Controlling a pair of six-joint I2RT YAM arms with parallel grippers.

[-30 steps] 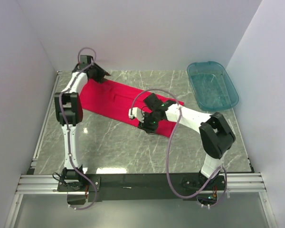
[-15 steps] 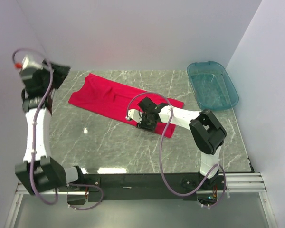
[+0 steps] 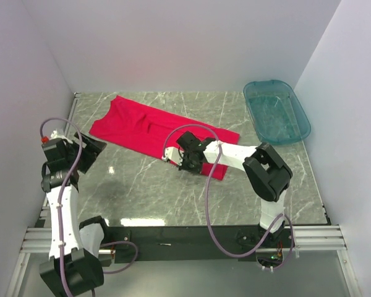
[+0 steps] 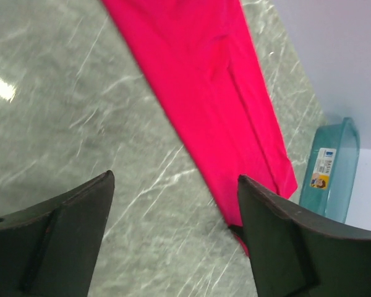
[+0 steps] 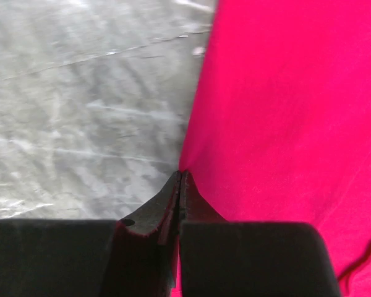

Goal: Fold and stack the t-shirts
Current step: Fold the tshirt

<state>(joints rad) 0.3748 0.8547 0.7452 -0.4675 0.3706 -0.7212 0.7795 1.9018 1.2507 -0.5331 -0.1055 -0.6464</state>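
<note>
A red t-shirt [image 3: 142,127] lies on the marble table as a long folded strip, running from the back left toward the right middle. My right gripper [image 3: 184,162] sits low at the strip's near edge, shut on the t-shirt's hem [image 5: 284,111]; in the right wrist view its jaws [image 5: 180,174] meet with red cloth pinched between them. My left gripper [image 3: 93,151] hangs open above the table's left side, well clear of the cloth. In the left wrist view, the t-shirt [image 4: 204,80] lies beyond the wide-apart fingers [image 4: 174,178], which hold nothing.
A teal plastic basin [image 3: 277,111] stands at the back right, also visible in the left wrist view [image 4: 331,173]. White walls close in the table on the left, back and right. Bare marble [image 3: 148,192] stretches in front of the shirt.
My left arm has let go of the shirt's far left corner, swung back toward the near left and opened. My right gripper has closed on the shirt's near edge.
</note>
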